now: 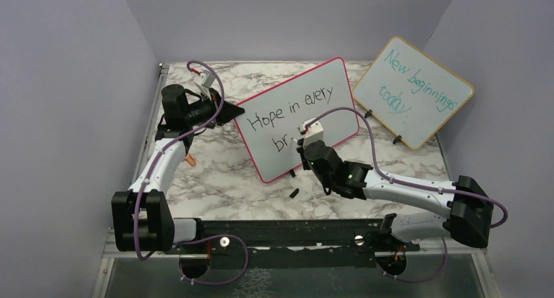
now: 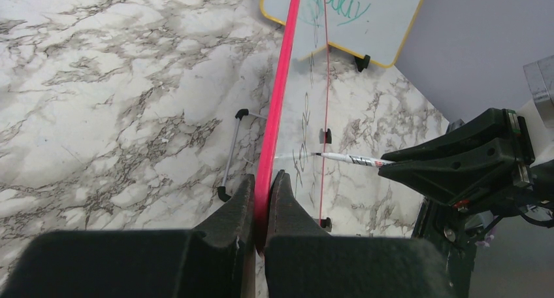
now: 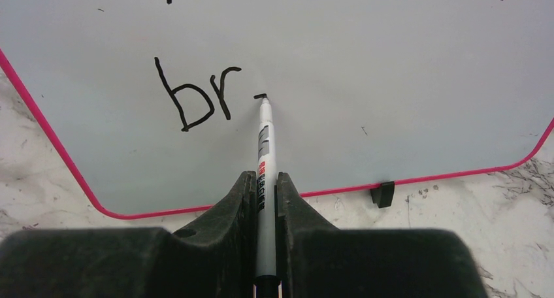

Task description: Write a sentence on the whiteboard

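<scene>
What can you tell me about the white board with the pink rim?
The whiteboard is a glossy white rectangle with rounded corners, a thin pink rim and small black feet. It stands propped on the marble-patterned table. Black handwriting reads "Hope in every" and below "br". The left pincer clamps its rim; a marker in the right pincer touches its face.

The whiteboard (image 1: 326, 82) stands on the table (image 1: 215, 174), left of another board (image 1: 424, 125).
</scene>
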You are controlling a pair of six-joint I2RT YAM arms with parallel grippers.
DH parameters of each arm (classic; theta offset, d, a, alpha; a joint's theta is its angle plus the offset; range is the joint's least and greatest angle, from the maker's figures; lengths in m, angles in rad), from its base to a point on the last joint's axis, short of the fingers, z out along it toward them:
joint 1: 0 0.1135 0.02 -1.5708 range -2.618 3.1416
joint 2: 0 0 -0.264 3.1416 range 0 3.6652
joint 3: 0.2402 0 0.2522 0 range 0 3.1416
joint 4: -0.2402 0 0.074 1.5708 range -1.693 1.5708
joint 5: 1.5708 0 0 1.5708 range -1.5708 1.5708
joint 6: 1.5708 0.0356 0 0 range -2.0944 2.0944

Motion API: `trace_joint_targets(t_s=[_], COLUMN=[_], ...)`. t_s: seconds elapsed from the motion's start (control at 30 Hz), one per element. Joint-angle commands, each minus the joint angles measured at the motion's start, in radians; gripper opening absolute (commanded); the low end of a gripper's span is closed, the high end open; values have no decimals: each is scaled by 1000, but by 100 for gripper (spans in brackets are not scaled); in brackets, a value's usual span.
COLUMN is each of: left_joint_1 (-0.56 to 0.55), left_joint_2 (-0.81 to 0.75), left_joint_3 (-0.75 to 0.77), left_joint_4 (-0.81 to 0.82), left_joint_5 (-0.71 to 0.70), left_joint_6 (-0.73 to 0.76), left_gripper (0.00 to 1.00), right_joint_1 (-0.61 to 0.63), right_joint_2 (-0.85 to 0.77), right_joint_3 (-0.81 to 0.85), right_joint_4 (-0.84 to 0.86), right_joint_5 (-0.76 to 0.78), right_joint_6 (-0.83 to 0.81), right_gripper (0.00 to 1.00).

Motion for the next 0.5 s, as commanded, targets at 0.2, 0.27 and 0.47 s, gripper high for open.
trace_joint_targets(t_s=[0.2,0.27,0.47], left_joint_1=[-6,-6,-6], left_joint_2=[47,48,48], left_joint_3=[-34,-34,-33], left_joint_4=[-109,-109,-108], left_joint_5=[-148,-148,-147], left_joint_6=[138,138,138], left_gripper=[0,0,0], right_joint_1=[-18,-19,-20], right_joint_2=[-5,-4,2], right_joint_3=[-4,1,17], right_joint_4=[0,-1,48], right_joint_5=[51,53,48], right_joint_6=[4,-1,-23], right_gripper=[1,1,1])
